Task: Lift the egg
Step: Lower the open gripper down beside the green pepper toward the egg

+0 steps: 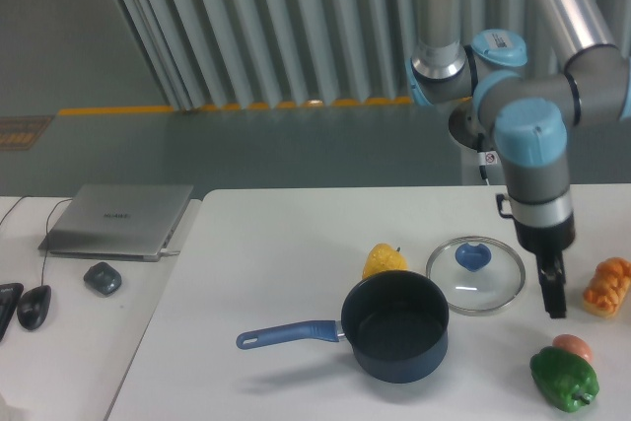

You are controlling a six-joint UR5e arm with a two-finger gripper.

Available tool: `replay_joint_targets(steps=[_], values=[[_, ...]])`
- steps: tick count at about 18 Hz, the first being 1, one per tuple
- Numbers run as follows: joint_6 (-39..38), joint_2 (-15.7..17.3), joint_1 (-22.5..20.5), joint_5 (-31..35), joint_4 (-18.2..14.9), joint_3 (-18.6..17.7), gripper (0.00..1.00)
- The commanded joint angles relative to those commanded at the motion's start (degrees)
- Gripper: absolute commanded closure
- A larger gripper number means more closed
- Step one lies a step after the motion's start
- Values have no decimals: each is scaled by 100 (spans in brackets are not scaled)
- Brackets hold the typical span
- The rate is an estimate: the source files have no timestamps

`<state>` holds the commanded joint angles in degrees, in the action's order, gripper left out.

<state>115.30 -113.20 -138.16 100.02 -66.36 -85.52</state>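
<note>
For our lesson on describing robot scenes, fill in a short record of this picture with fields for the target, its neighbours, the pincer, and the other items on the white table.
target: small smooth pinkish-tan egg, lying on the white table near its right front corner
touching neighbour: glossy green pepper, directly in front of the egg
pincer: above and slightly left of the egg, not holding anything; open or shut cannot be told
nearby: ridged orange bread, to the right of the pincer
others: round glass lid with blue knob, dark blue saucepan, yellow pepper

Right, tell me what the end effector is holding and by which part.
Nothing is held. The end effector hangs above the table, apart from the egg, which lies untouched beside the green pepper.
</note>
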Motion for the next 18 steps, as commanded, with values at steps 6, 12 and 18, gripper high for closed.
replay_joint_targets(steps=[6, 12, 18], values=[[-96, -158, -44, 0, 9, 62, 0], [-324, -290, -9, 0, 123, 79, 0], [-482, -387, 70, 9, 176, 79, 0]])
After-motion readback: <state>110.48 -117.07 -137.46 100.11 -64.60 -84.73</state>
